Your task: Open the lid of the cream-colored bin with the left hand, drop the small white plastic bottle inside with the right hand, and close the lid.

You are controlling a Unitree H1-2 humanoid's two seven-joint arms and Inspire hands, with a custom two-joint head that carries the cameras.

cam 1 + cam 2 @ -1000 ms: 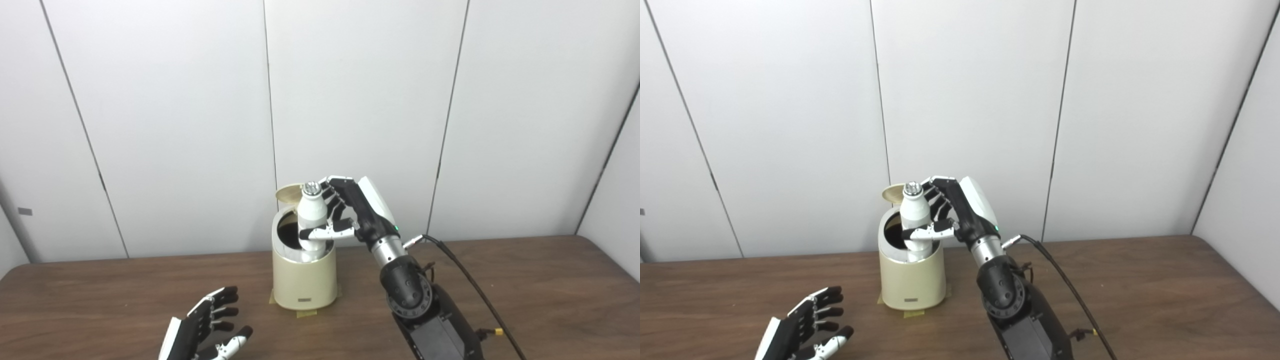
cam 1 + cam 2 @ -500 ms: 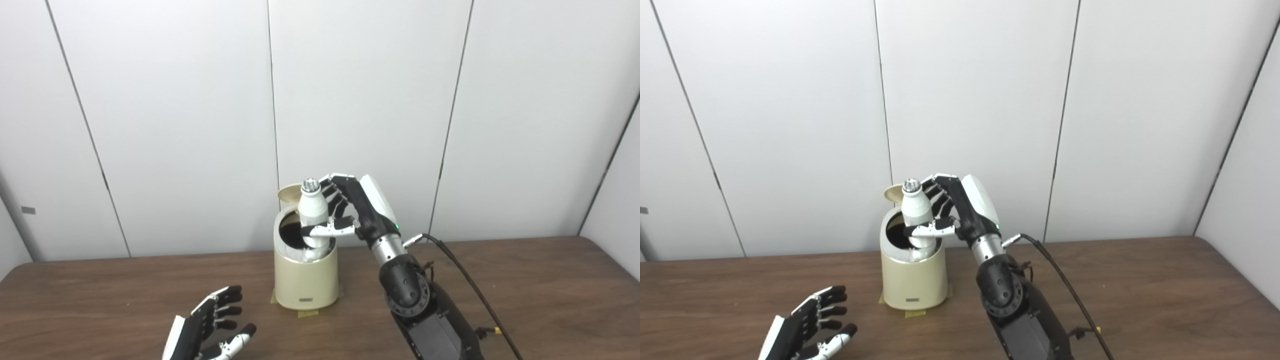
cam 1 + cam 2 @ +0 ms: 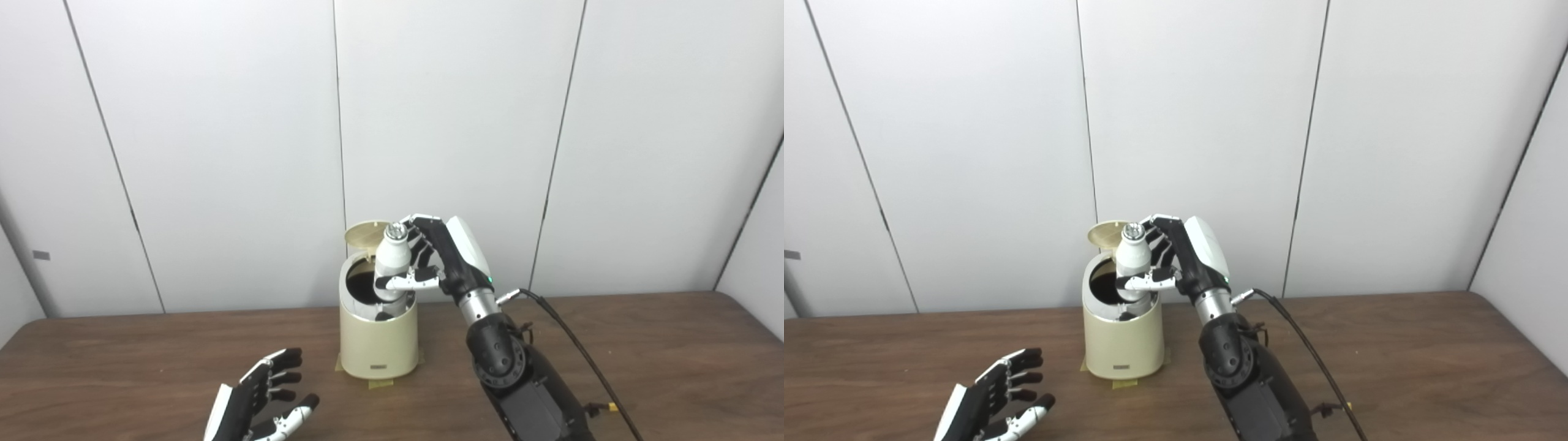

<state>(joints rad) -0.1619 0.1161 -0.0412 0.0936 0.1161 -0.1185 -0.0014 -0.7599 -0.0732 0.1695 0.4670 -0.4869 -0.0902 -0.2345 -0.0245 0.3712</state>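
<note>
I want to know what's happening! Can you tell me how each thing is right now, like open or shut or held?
Bin: standing on the table, open at the top.
Lid: flipped up behind the opening.
Bottle: upright, held over the opening, its bottom dipping in.
Right hand: shut on the bottle.
Left hand: open, holding nothing.

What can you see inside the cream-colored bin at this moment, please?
The lower end of the white bottle, held by the right hand, reaches into the bin under its raised lid. The rest of the interior looks dark; its bottom is hidden by the wall.
</note>
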